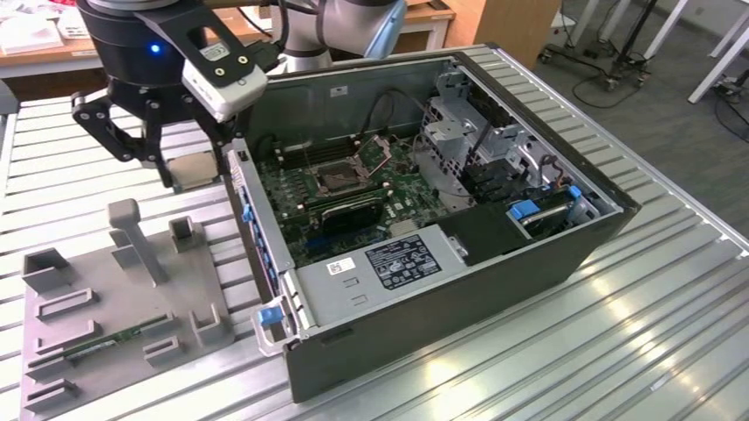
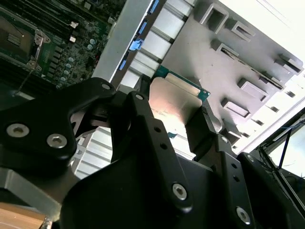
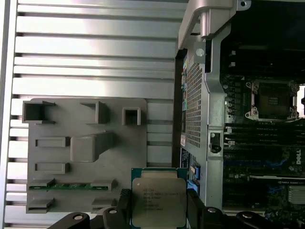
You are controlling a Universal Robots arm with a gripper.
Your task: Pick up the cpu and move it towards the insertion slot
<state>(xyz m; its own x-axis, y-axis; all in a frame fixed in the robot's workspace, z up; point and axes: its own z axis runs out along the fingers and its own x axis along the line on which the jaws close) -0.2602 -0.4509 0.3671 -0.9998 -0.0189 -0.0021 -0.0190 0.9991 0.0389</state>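
The cpu [image 1: 195,166], a flat square chip with a silvery top, hangs in the air over the slatted table, just outside the open computer case's side wall. My gripper [image 1: 196,172] is shut on it, one black finger on each of two opposite edges. Both wrist views show the cpu [image 3: 158,199] [image 2: 172,106] clamped between the fingers [image 3: 193,204] [image 2: 143,105]. The insertion slot [image 1: 336,174], a dark square socket in a silvery frame, lies on the green board inside the case, towards the exterior view's right of the chip. It also shows in both wrist views [image 3: 272,99] [image 2: 15,40].
The case wall [image 1: 252,219] stands between the gripper and the board. A grey fixture plate [image 1: 117,298] with upright holders lies on the slatted metal table [image 1: 655,289] below the gripper. A green memory stick [image 1: 115,340] rests on it. Cables and a drive cage fill the case's far side.
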